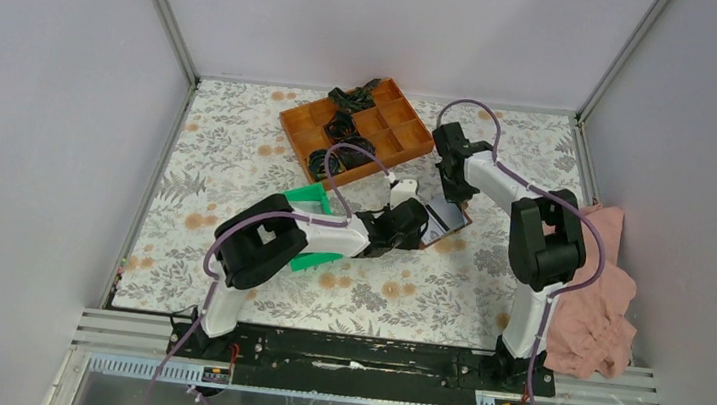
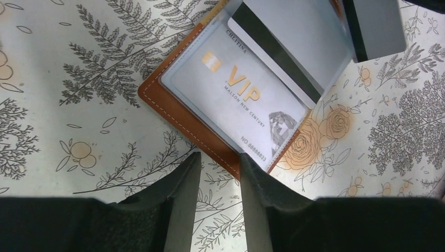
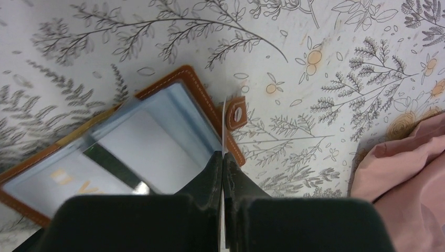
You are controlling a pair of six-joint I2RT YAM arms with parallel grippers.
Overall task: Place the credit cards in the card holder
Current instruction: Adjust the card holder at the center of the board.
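Card holder [image 1: 445, 224] lies open mid-counter [image 1: 239, 150], corner just above left claw [image 2: 220, 161], fingers apart and empty; seated credit card [image 2: 236, 100] runs upper-left to lower-right; right claw [image 3: 224, 157] clamps a separate credit card.

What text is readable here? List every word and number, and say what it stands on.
"VIP": gold, on the silver card in the card holder.
"MALSON NEW CENTURY": beneath it, same card.
"NO.88888823": same card, last digits unsure.
Small word at the card's top edge: too blurred.
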